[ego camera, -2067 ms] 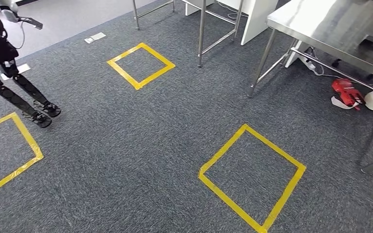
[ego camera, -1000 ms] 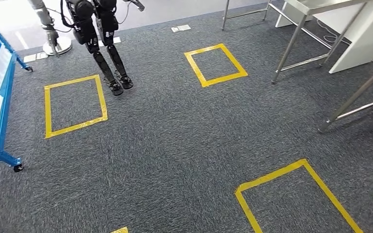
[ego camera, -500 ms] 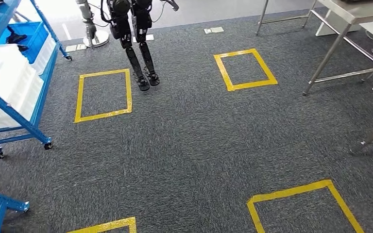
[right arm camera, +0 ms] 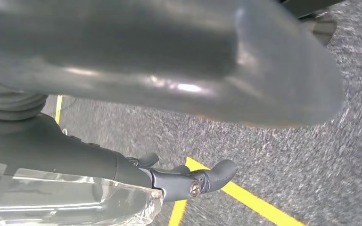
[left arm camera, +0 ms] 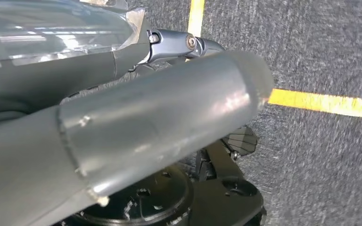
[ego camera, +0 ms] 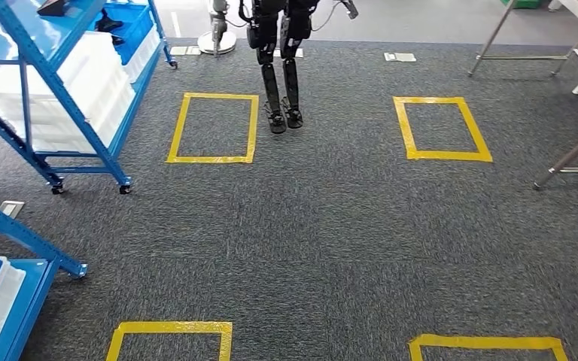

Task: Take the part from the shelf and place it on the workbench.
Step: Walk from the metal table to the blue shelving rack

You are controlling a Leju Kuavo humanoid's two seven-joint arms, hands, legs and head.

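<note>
Roughly placed: the part cannot be picked out for certain. One dark object [ego camera: 110, 22] lies in a blue bin [ego camera: 137, 22] on the far-left shelf [ego camera: 68, 98], and another dark object [ego camera: 54, 7] sits on that shelf's top level. Which of the two is the part, I cannot tell.

Shelves: two blue-framed units, both on the left. The far one stands on castors and carries white bins [ego camera: 83, 94] on its lower levels. The near shelf [ego camera: 15, 301] shows a corner, with a white bin at the picture's edge.

Hands: left hand [left arm camera: 160, 127] hangs over carpet, thick grey thumb and darker fingers [left arm camera: 184, 43] stretched out loosely, nothing in them. Right hand [right arm camera: 179, 89] is likewise slack and empty, with its dark fingers [right arm camera: 214, 175] only slightly bent. Both are well away from the shelves.

Floor: grey carpet [ego camera: 316, 226] marked with four yellow tape squares. Two are far, the far-left square [ego camera: 177, 128] and the far-right square [ego camera: 403, 124]. Two are near and cut off by the frame, the near-left square [ego camera: 169, 328] and the near-right square [ego camera: 489, 343].

One other robot [ego camera: 282, 75] stands between the two far squares, its dark legs and feet in view. One round stand base [ego camera: 218, 41] sits just beyond it, to the left.

Steel table legs [ego camera: 568, 158] come in at the far right. Four pale floor plates: one [ego camera: 400, 56] beyond the far-right square, one behind the other robot's legs, one [ego camera: 184, 50] by the stand base, one [ego camera: 10, 208] between the two shelves.
</note>
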